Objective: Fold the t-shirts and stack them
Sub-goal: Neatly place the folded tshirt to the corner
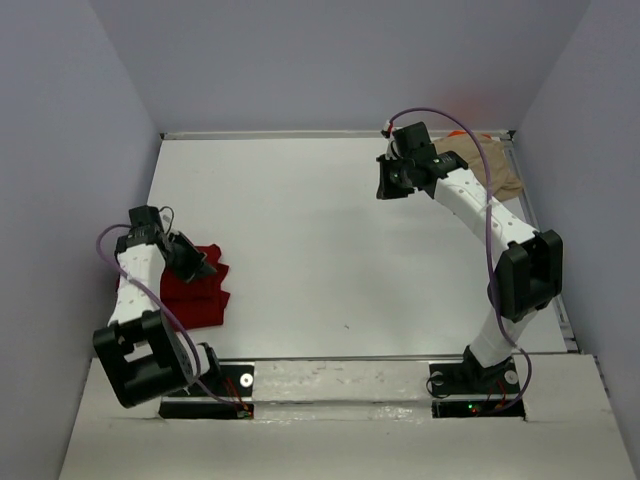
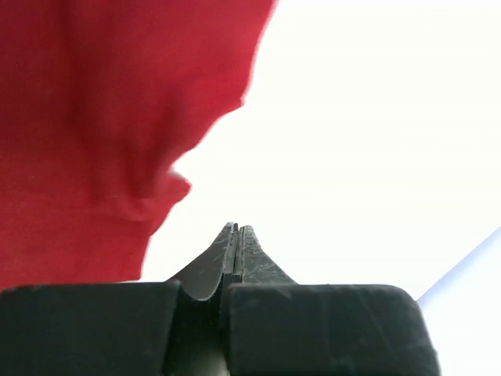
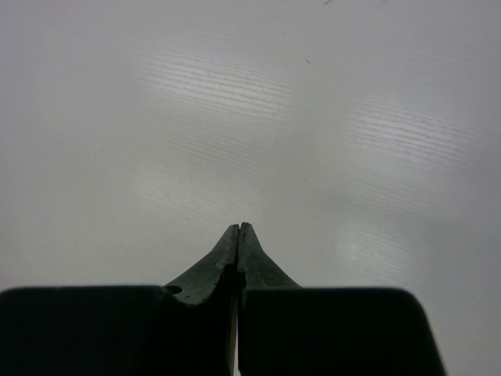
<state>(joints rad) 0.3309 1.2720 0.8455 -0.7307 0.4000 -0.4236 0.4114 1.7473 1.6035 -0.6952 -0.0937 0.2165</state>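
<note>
At the near left of the white table (image 1: 320, 250) lies the dark red cloth t-shirt (image 1: 195, 295), gathered into a compact, roughly square bundle. I judge that it is already folded. The left gripper (image 2: 237, 229) hovers at its far edge with both fingers pressed together and nothing between them. In the left wrist view the red cloth fills the left side, while the clenched fingertips point at bare table just to the right of the cloth edge. So this shirt lies to the left of the left gripper and close to it, and the left arm is clearly the nearer one.

The middle of the table carries nothing of the task.

At the far right, the right gripper (image 3: 238, 227) is also clenched and empty. Its wrist view shows only bare table. The crumpled tan cloth t-shirt (image 1: 495, 170) sits in the far right corner, partly hidden behind the right arm, with a sliver of bright orange fabric (image 1: 460, 133) at its far edge. It seems to lie behind and to the right of this gripper, which points toward the table centre. Its long axis I cannot tell.

I judge that the coming move belongs mainly to the left arm: it draws away from the red shirt to the far middle of the table, while the right arm stays about where it is and opens.
</note>
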